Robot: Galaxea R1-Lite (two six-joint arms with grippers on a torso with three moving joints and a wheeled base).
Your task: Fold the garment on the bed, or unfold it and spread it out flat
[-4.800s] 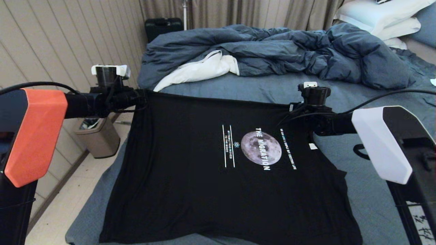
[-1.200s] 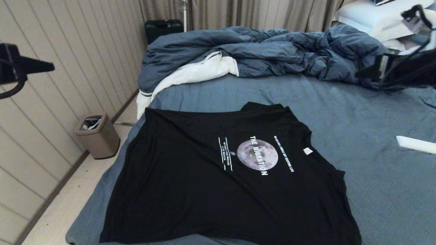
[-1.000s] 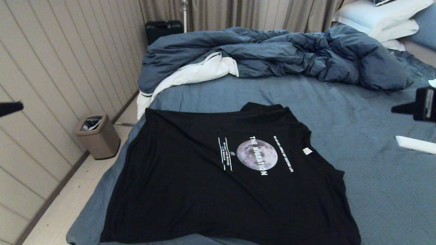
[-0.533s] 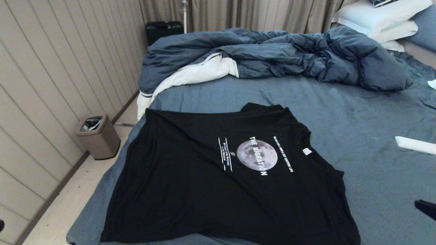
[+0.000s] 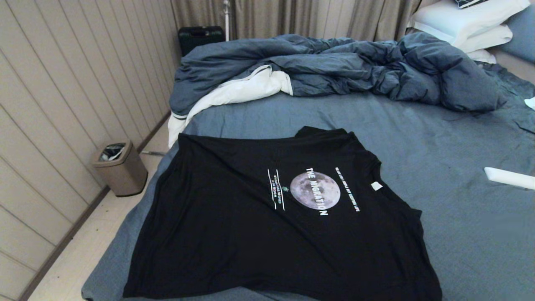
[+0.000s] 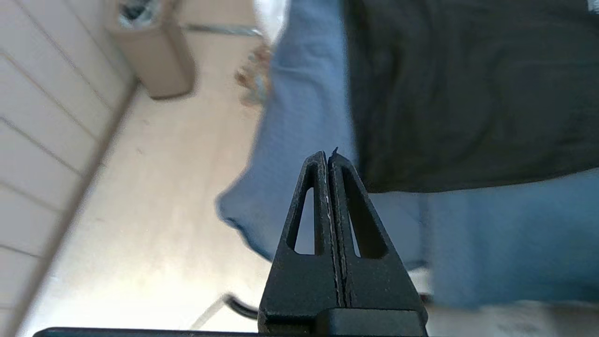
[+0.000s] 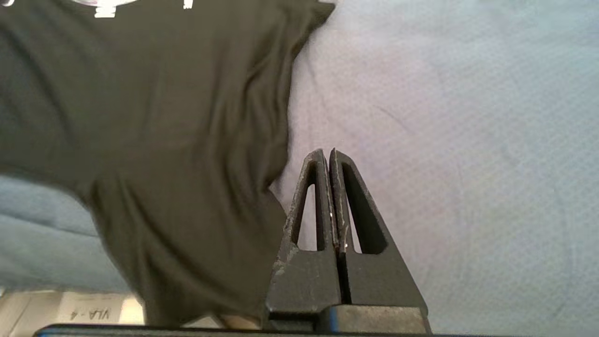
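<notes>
The garment (image 5: 259, 225), a black T-shirt with a grey moon print and white lettering, lies spread flat on the near part of the bed (image 5: 443, 138), a sleeve hanging over the near edge. Neither arm shows in the head view. My left gripper (image 6: 327, 155) is shut and empty above the bed's near corner, beside the garment (image 6: 468, 93). My right gripper (image 7: 326, 152) is shut and empty over the blue sheet, just off the garment's edge (image 7: 154, 117).
A rumpled dark-blue duvet (image 5: 334, 67) with white lining fills the far half of the bed, white pillows (image 5: 464, 21) beyond it. A small bin (image 5: 119, 167) stands on the floor by the panelled wall. A white object (image 5: 508, 177) lies at the right edge.
Both arms, which earlier held the garment's far edge up, have let go and drawn back out of the head view. The garment now lies flat and still.
</notes>
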